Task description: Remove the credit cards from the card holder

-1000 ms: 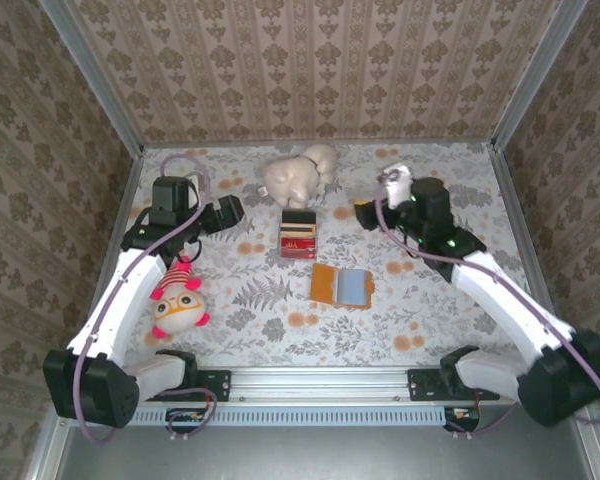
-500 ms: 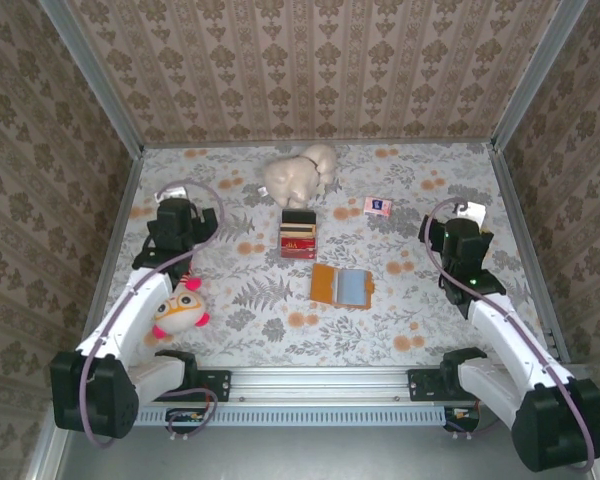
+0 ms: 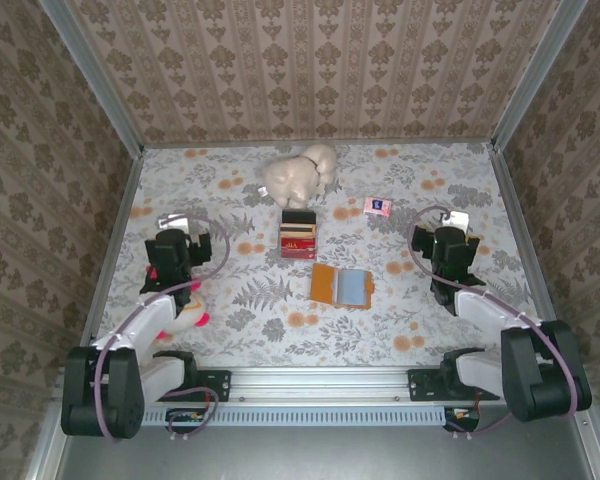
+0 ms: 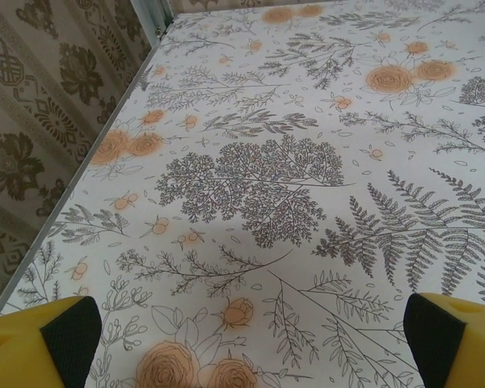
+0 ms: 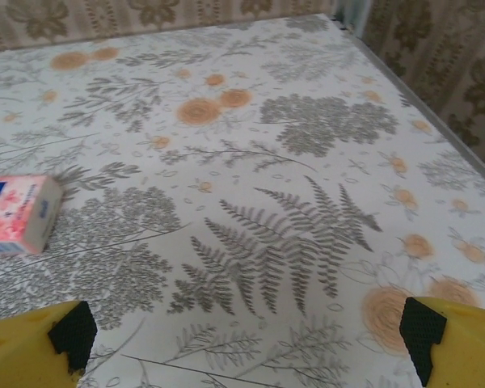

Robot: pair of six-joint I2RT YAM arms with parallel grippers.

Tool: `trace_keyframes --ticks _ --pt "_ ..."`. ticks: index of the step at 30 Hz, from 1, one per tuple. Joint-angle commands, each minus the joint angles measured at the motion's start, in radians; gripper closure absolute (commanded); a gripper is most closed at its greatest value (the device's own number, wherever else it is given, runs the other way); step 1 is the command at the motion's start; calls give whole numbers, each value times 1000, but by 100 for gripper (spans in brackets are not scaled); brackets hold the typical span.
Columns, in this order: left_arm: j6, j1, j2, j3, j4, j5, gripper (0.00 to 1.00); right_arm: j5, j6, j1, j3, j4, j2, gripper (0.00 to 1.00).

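Two tools hover above the desk (image 3: 260,330), one on each side. Each has its jaws spread wide with nothing between them. The left tool (image 4: 250,339) looks out over bare floral cloth. The right tool (image 5: 246,335) faces the same cloth, with a small pink packet (image 5: 16,212) ahead to its left.

About midway between the arms, the card holder (image 3: 342,286) lies opened flat, with its tan-orange cover on the left and its grey-blue pockets facing up. It looks light and limp and would probably skate across the cloth under a one-sided pull. Pinning the tan flap with one tool seems wise. Whether any card sits in the pockets is too small to tell.

Just beyond it and apart from it, the credit cards (image 3: 298,238) lie in a small flat stack, mostly red with pale lettering and a black one at the far end. They are likely thin, stiff and slick, so an edge pinch on a short side seems the best hold.

Just beyond the stack rests a cream plush toy (image 3: 300,175).
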Motion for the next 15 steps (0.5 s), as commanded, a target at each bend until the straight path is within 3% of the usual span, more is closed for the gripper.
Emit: trace_keyframes --ticks 1,9,15 --pt "64 18 6 -40 178 131 0 -79 -66 6 -26 211 50 0" --pt "63 71 113 -126 453 279 0 -134 -116 7 -6 275 114 0" --pt "87 95 245 -79 537 335 0 -160 -173 6 -45 462 205 0"
